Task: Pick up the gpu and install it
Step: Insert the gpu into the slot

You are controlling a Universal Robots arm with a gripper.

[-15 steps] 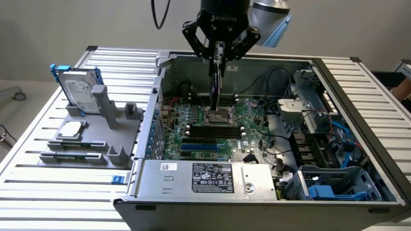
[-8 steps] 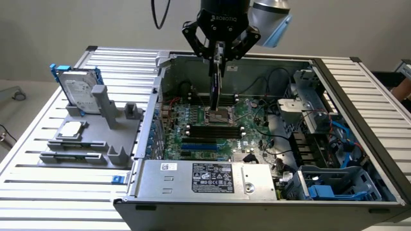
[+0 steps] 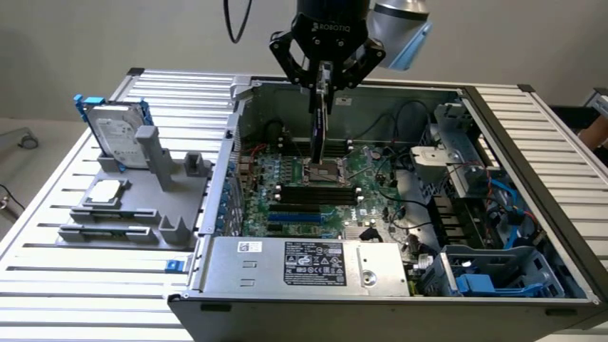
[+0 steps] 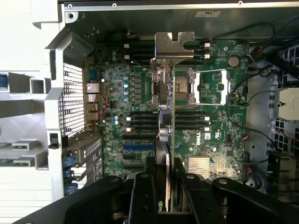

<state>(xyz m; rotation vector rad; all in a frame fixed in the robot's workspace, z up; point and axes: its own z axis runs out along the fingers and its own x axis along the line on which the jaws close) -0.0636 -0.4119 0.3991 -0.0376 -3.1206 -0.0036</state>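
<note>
GPU [image 3: 320,132] clamped edge-on in my gripper [image 3: 326,84], jaws part-closed on card. Held just above motherboard [image 3: 314,192], not seated. Long axis level, silver bracket [image 4: 174,46] at the far end.

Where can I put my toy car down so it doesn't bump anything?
Bare slats of the table lie between the grey holder and the near edge, on the exterior view's left of the computer case, and along the case's other side. Inside is crowded: motherboard, power supply, and the gripper holding the gpu above.
</note>
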